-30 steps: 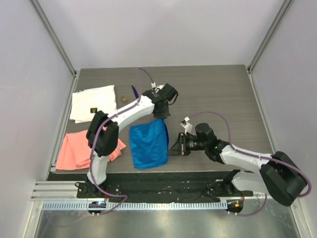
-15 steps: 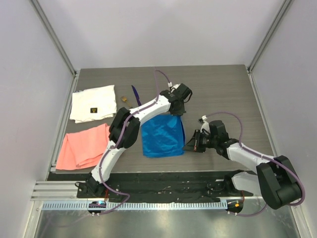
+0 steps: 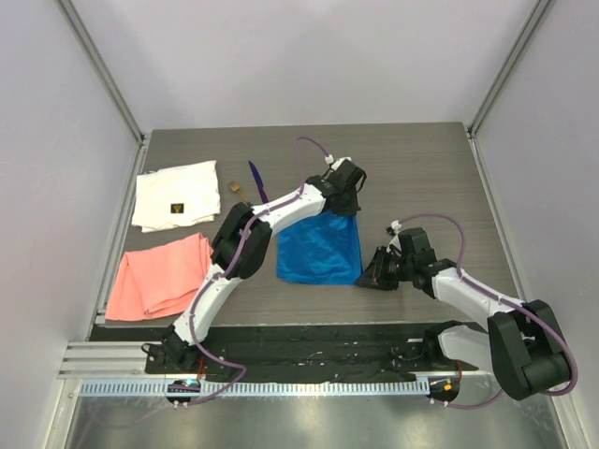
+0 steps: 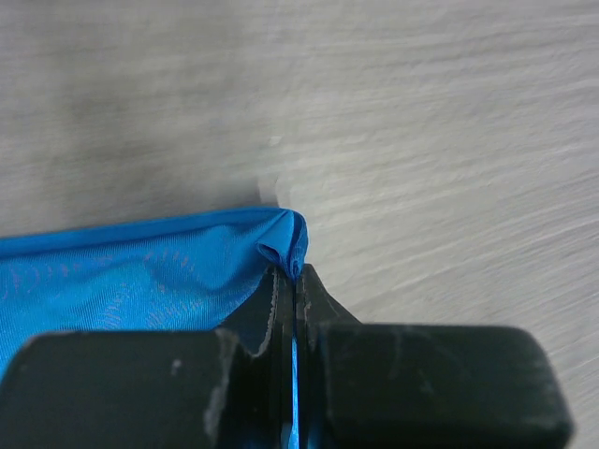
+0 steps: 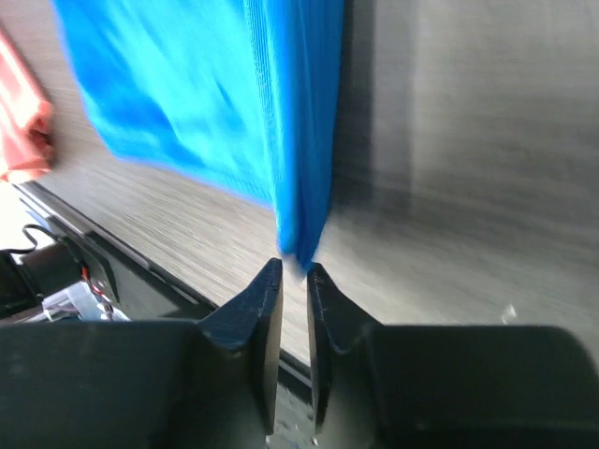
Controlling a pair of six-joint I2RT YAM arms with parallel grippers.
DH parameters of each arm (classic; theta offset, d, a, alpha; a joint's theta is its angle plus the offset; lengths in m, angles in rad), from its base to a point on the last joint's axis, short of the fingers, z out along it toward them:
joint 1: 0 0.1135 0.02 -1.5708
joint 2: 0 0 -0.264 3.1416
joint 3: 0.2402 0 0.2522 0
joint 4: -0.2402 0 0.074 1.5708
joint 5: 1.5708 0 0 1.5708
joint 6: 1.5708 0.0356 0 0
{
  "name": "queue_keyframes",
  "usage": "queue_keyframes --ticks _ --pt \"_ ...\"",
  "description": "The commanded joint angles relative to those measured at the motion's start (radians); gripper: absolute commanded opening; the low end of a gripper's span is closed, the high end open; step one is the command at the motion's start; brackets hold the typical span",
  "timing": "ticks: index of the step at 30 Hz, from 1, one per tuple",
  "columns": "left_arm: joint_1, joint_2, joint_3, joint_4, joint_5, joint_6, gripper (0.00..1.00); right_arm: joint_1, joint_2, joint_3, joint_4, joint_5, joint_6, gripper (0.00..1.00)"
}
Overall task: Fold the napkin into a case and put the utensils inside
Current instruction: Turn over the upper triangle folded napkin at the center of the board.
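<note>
Since a second ago, the napkin (image 3: 320, 248) has been dragged rightward, away from the salmon-pink cloth (image 3: 159, 274), and both arms have been carried along with it. It is now spread flatter near the middle of the surface (image 3: 421, 164).

Its far right corner is pinched by the left end effector (image 4: 293, 281), jaws pressed together on a small bunch of blue cloth. Its near right corner sits at the tips of the right end effector (image 5: 293, 273), whose jaws are seen slightly parted. Whether cloth is nipped there cannot be told.

Judged: the right edge is being held taut between the two corners so the cloth is laid smooth before folding. No case has been formed yet.

Only the left wrist view shows the cloth bunch caught between the jaws; in the top view that corner is hidden under the wrist. Only the right wrist view shows the narrow jaw gap.

Only the top view shows the purple utensil (image 3: 255, 176) and the tan-ended utensil (image 3: 234, 187), well apart from the napkin, beside the white cloth (image 3: 175, 195).
</note>
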Motion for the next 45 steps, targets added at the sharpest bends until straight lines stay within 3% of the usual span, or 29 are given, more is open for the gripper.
queue_keyframes --ticks 1,4,8,11,13,18,21,24,26,28,33,34,36,37,40,42,45 --pt "0.022 0.019 0.022 0.182 -0.038 -0.007 0.00 0.001 -0.014 0.007 -0.144 0.021 -0.006 0.24" --pt "0.022 0.028 0.031 0.193 -0.021 -0.005 0.02 -0.002 -0.026 0.030 -0.191 0.060 -0.003 0.36" --pt "0.019 0.020 0.036 0.219 0.011 0.013 0.36 -0.002 -0.107 0.062 -0.248 0.147 0.036 0.51" --pt "0.015 0.011 0.077 0.199 0.034 0.033 0.52 -0.002 -0.191 0.126 -0.339 0.251 0.040 0.59" --pt "0.015 -0.006 0.100 0.179 0.051 0.045 0.81 -0.002 -0.224 0.157 -0.377 0.332 0.030 0.65" --pt "0.016 -0.152 0.082 0.092 0.040 0.136 0.89 -0.037 -0.152 0.243 -0.370 0.392 -0.002 0.70" --pt "0.024 -0.251 -0.032 0.089 0.033 0.137 0.87 -0.054 -0.077 0.289 -0.314 0.445 -0.052 0.70" --pt "0.059 -0.337 -0.143 0.093 0.095 0.113 0.75 -0.073 0.030 0.353 -0.238 0.482 -0.082 0.69" --pt "0.070 -0.355 -0.175 0.095 0.126 0.117 0.58 -0.092 0.077 0.401 -0.193 0.482 -0.084 0.65" --pt "0.079 -0.342 -0.191 0.101 0.174 0.125 0.44 -0.106 0.164 0.441 -0.159 0.482 -0.079 0.56" --pt "0.065 -0.288 -0.188 0.119 0.273 0.099 0.34 -0.155 0.388 0.586 -0.077 0.414 -0.082 0.31" --pt "0.061 -0.285 -0.192 0.119 0.278 0.099 0.33 -0.158 0.411 0.612 -0.057 0.393 -0.087 0.22" --pt "0.044 -0.291 -0.234 0.136 0.290 0.094 0.29 -0.160 0.462 0.645 -0.021 0.345 -0.099 0.18" --pt "0.036 -0.296 -0.255 0.148 0.296 0.094 0.24 -0.160 0.507 0.680 -0.018 0.325 -0.107 0.11" --pt "0.018 -0.319 -0.335 0.182 0.295 0.096 0.17 -0.162 0.587 0.746 -0.018 0.270 -0.130 0.01" --pt "0.012 -0.328 -0.389 0.193 0.304 0.093 0.08 -0.162 0.614 0.766 -0.006 0.235 -0.150 0.01" --pt "-0.005 -0.346 -0.461 0.220 0.307 0.090 0.04 -0.162 0.664 0.798 0.009 0.206 -0.156 0.01"
